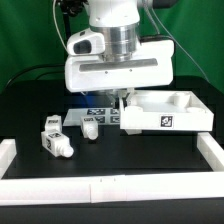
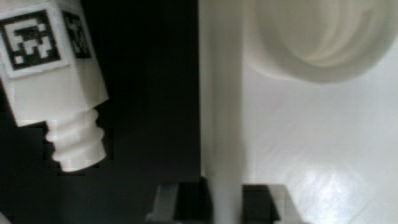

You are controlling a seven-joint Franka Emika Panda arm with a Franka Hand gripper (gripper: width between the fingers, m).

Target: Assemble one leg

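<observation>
Where white rail (image 1: 110, 186) borders black surface (image 1: 130, 152) in front, three legs lie loose. Nearest leg (image 1: 57, 143) and second leg (image 1: 51, 124) sit toward exterior view's left, third leg (image 1: 90, 127) nearer centre, close to board's wall. Behind: one tray-like board (image 1: 165, 112), round socket (image 2: 329, 40) in bare floor. Hand (image 1: 122, 97) narrow, fingers (image 2: 187, 200) clamping board's wall.

The gripper (image 1: 122, 98) comes down mid-frame onto the white tray (image 1: 190, 118). At lower left, the upper leg (image 1: 51, 125) and the lower leg (image 1: 58, 145) lie on the black table (image 1: 130, 155).
</observation>
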